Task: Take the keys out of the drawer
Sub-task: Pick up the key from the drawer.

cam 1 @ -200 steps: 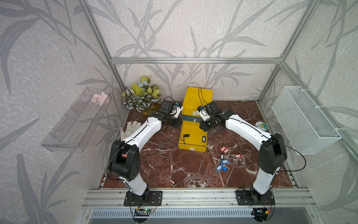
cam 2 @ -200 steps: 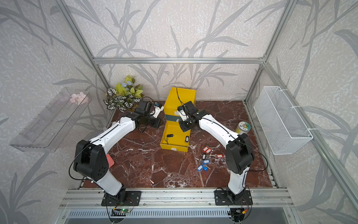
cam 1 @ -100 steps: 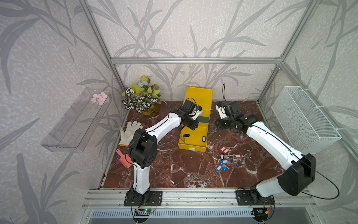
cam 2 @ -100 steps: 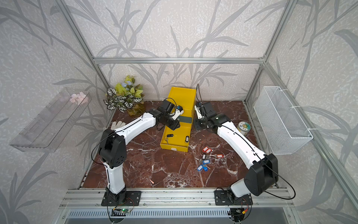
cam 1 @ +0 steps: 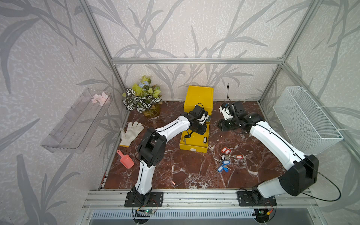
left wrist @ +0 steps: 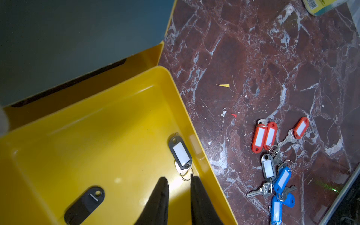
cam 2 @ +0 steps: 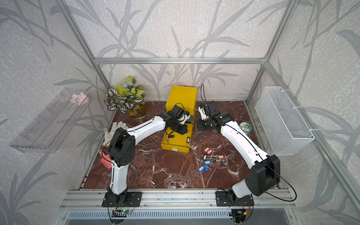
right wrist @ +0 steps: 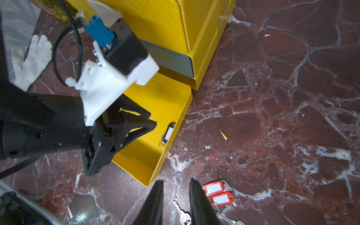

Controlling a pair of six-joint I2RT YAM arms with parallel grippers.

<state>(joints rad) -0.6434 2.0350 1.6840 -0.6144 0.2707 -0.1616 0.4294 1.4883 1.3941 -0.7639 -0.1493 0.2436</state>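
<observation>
Two keys are lying in the pulled-out yellow drawer (cam 1: 194, 149), both on black tags. The windowed black-tag key (left wrist: 180, 153) is sitting window-up against the drawer's side wall on the right arm's side, ring pointing toward the drawer front. The face-down black-tag key (left wrist: 85, 203) is lying blank side up nearer the opposite wall. Both are showing in both top views too.

The drawer is sticking out of a yellow cabinet (cam 1: 198, 96) standing at the back middle of the marble table (cam 1: 185, 175). A bunch of loose keys (cam 1: 226, 162) is lying on the table just off the drawer's front corner, on the right arm's side: red-orange tags, blue tags and one dark tag, some touching, all outside the drawer.

The left gripper (left wrist: 178, 180) is hovering over the drawer with its jaws standing a narrow gap apart and nothing clamped. In the left wrist view the windowed key's ring is showing right at the fingertips; I cannot tell whether it is touching. The right gripper (right wrist: 176, 181) is hanging over the table just outside the drawer's front corner, jaws a similar narrow gap apart, holding nothing, with two red-orange tags showing beside one finger.

A white glove (cam 1: 130, 132) and a pink scoop (cam 1: 125, 160) are lying by the left arm's side. A potted plant (cam 1: 143, 99) is standing in the back corner, a round tub (cam 2: 245, 126) near the right arm. A wire basket (cam 1: 303, 120) and a clear shelf (cam 1: 78, 120) are hanging on the side walls.
</observation>
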